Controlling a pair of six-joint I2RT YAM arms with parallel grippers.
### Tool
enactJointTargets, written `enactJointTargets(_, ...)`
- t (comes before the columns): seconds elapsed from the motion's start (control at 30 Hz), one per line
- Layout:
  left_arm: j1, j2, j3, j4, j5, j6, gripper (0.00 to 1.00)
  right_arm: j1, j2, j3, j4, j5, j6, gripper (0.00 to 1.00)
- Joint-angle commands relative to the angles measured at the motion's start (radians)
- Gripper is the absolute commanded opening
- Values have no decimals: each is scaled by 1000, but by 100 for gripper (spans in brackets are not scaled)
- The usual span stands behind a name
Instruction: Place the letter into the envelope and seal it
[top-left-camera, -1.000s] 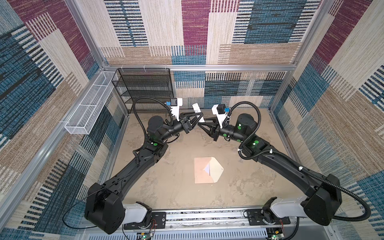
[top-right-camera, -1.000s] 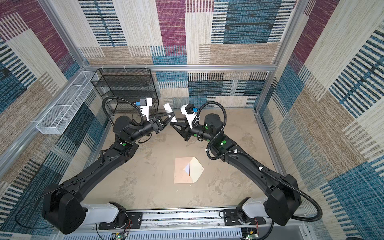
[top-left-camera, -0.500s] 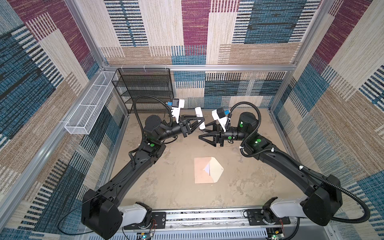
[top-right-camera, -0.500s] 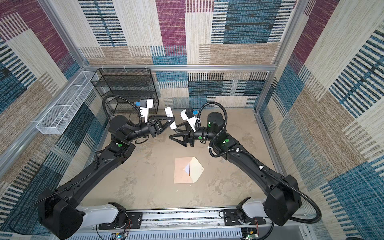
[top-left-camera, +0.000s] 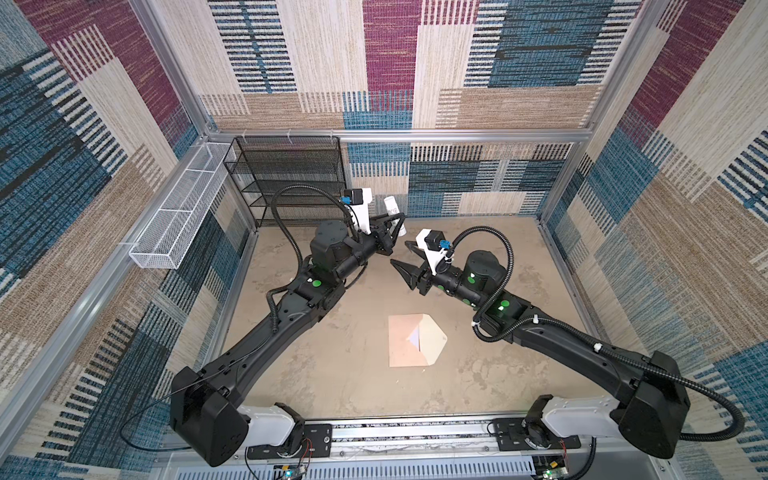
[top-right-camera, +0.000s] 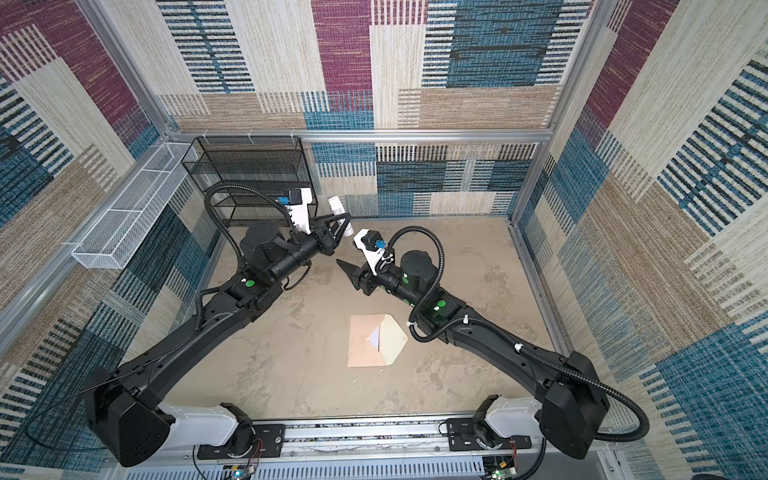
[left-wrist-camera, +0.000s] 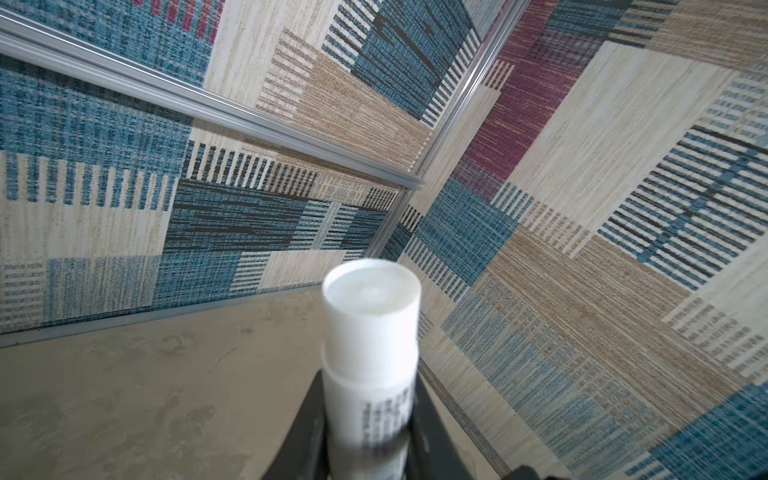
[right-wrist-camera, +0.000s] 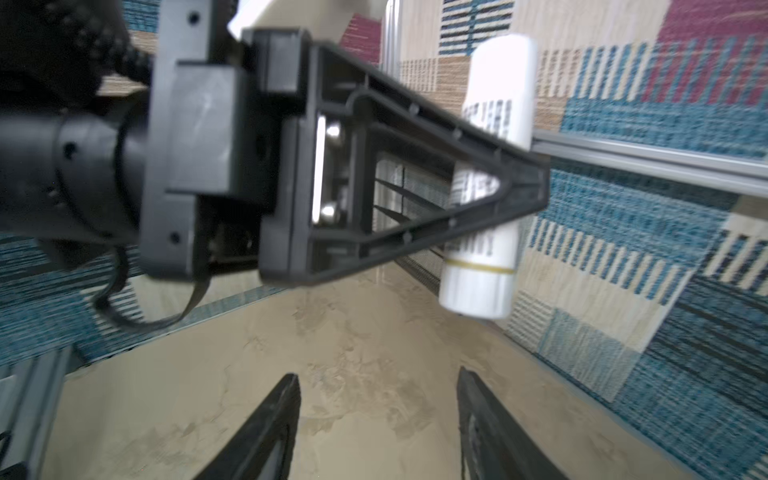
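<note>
- Leftmost, well behind the peach-tan paper envelope (top-left-camera: 404, 349), the left gripper (top-left-camera: 397, 218) is clamped on a small white cylindrical tube (top-left-camera: 390, 204), held above the sandy tabletop (top-left-camera: 332, 374)
- Just beside it, nearer the envelope, the right gripper (top-left-camera: 401, 254) hangs with jaws spread wide and empty
- Flat on the tabletop, the envelope has its cream-lined triangular flap (top-left-camera: 434, 341) lying open; a white sliver at its mouth looks like the flat rectangular card letter (top-left-camera: 414, 338) inside
- Insertion seems done; sealing the flap is left

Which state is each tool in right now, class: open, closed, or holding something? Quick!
Left tool: closed on the white tube.
Right tool: open, holding nothing.
</note>
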Motion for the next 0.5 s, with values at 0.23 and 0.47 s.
enactJointTargets(0.23,-46,29,27,5,-146,34,0,17,71,65,90,292,-52,59)
enactJointTargets(0.47,-48,32,28,2,-144,30,0,17,101,102,61,270,-75,51)
